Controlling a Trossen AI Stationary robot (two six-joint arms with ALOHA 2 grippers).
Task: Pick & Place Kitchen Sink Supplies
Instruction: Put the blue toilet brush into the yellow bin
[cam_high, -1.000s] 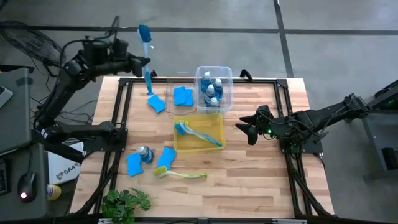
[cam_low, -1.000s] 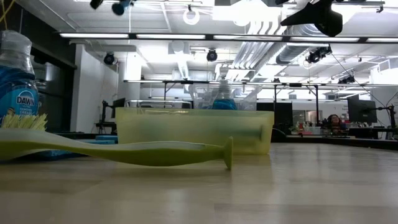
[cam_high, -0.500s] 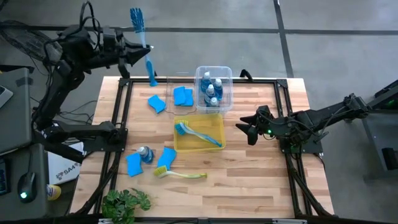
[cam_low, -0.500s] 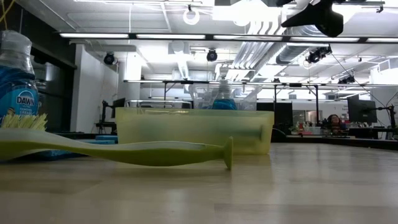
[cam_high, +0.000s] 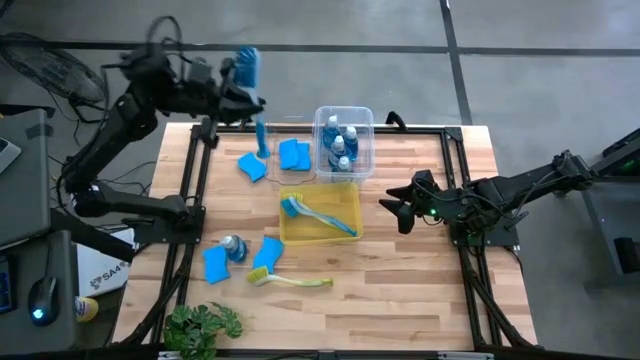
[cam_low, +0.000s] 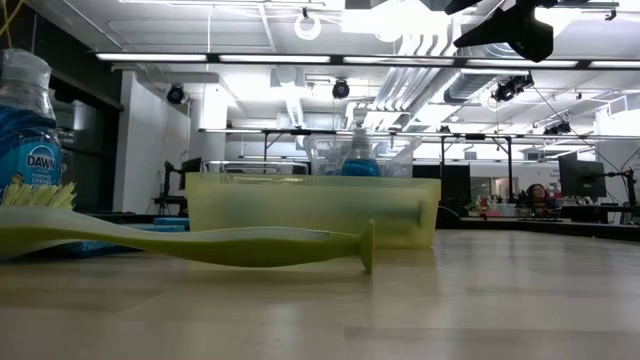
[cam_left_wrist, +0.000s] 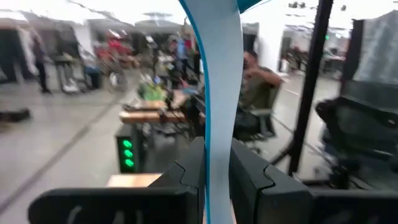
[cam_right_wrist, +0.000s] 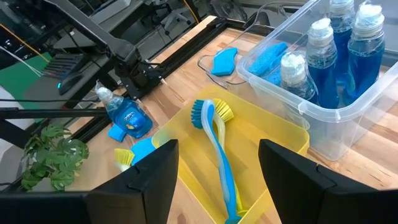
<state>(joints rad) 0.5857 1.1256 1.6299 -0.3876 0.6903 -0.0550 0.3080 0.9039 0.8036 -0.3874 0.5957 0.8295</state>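
Note:
My left gripper (cam_high: 252, 100) is raised over the table's far left corner, shut on a blue dish brush (cam_high: 258, 125) with its bristle head (cam_high: 247, 66) at the far end. My right gripper (cam_high: 395, 208) hovers open at the right, beside the yellow bin (cam_high: 345, 198), with nothing between its fingers (cam_right_wrist: 217, 186). A second blue brush (cam_right_wrist: 217, 155) lies in that bin. A yellow-green brush (cam_high: 290, 280), a bottle (cam_high: 232, 246) on its side and blue sponges (cam_high: 215, 263) lie on the wood. My left gripper pinches the blue brush's handle about its middle (cam_left_wrist: 217, 124) between its two fingers (cam_left_wrist: 186, 171). The fingers point level, coming from the table's left, and lie across the handle. The brush is lifted clear of the table and stands roughly upright in the wrist view.
A clear bin (cam_high: 345, 165) with several blue bottles stands at the far middle, and three more sponges (cam_high: 293, 155) lie left of it. A green plant (cam_high: 205, 325) sits at the near left corner. Bare wood lies to the right of the yellow bin.
My left gripper has risen, swung toward the table's right and rolled, staying shut on the blue brush. The brush has turned about with it, staying clear of the table, and its lower end now hangs nearer the clear bin.

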